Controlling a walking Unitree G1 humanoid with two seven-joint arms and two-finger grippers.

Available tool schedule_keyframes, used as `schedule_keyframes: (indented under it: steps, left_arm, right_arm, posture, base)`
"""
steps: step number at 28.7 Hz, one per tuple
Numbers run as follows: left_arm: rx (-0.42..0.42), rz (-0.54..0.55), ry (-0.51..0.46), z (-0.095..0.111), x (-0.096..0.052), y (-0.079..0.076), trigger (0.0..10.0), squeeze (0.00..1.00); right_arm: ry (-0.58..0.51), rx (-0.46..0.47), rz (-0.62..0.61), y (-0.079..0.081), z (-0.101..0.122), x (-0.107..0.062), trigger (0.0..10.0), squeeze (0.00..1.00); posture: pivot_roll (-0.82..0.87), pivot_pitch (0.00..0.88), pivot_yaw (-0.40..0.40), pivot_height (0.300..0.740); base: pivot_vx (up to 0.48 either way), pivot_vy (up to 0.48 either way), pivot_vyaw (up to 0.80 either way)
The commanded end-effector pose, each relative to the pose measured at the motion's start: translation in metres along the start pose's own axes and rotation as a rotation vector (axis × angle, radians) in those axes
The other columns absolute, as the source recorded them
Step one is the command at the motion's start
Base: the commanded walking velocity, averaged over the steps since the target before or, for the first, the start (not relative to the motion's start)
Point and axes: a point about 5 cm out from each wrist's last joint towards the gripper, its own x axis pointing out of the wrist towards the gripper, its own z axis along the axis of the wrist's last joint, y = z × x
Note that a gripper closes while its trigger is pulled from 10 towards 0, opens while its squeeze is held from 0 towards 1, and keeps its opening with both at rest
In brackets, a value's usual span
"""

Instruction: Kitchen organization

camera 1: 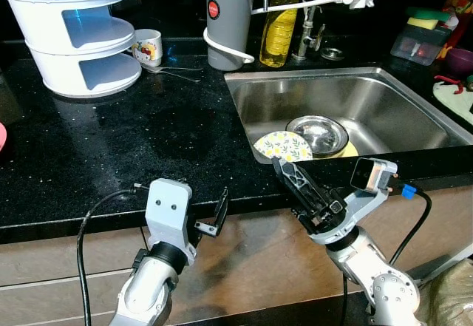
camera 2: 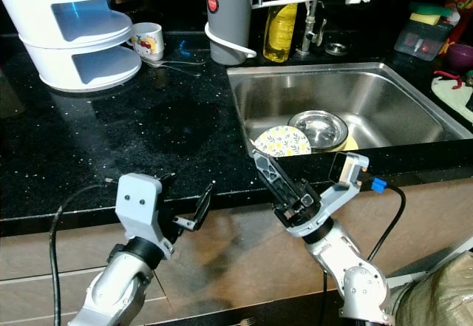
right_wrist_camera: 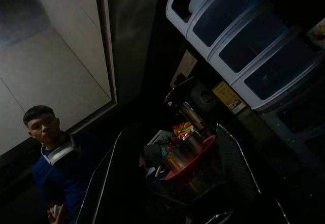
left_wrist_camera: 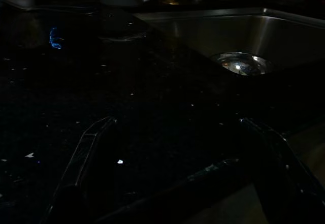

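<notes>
Steel sink (camera 1: 414, 97) holds bowl (camera 1: 317, 134), floral plate (camera 1: 282, 146), possibly another.

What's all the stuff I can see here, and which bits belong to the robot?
Counter: one, black speckled, across the front.
Sink: one, steel, set in the counter on the right.
Steel bowl: one, silver, in the sink.
Flowered plate: one, white with yellow flowers, in the sink beside the bowl.
Tiered container: one, white, back left of the counter.
Mug: one, white with a picture, beside the container.
Grey jug: one, behind the sink.
Oil bottle: one, yellow, beside the jug.
Person: one, blue top, in the right wrist view.
Left tool: black fingers open, at the counter edge.
Right tool: black fingers, raised near the sink's front.
</notes>
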Motion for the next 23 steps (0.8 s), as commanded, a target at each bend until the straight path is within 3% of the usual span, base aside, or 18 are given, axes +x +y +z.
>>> schedule_keyframes:
  steps: [1, 4, 23]
  left_arm:
    - [-0.003, 0.008, 0.057, -0.0113, -0.0002, -0.0010, 10.0, 0.00]
    - [-0.013, -0.008, 0.071, -0.0131, 0.0011, -0.0027, 10.0, 0.00]
    - [-0.031, -0.020, 0.105, -0.0175, 0.0052, -0.0029, 10.0, 0.00]
  right_arm:
    - [-0.005, 0.010, 0.008, -0.0004, 0.0020, 0.0009, 10.0, 0.00]
    - [0.001, 0.010, 0.009, -0.0009, 0.0018, 0.0019, 10.0, 0.00]
    - [0.017, -0.010, -0.023, -0.0066, 0.0012, 0.0048, 10.0, 0.00]
  posture:
    - [0.10, 0.027, -0.071, 0.740]
    - [0.10, 0.025, -0.070, 0.740]
    - [0.09, 0.017, -0.066, 0.740]
  base:
    - [0.000, 0.000, 0.00]
    - [0.000, 0.000, 0.00]
    - [-0.298, 0.000, 0.00]
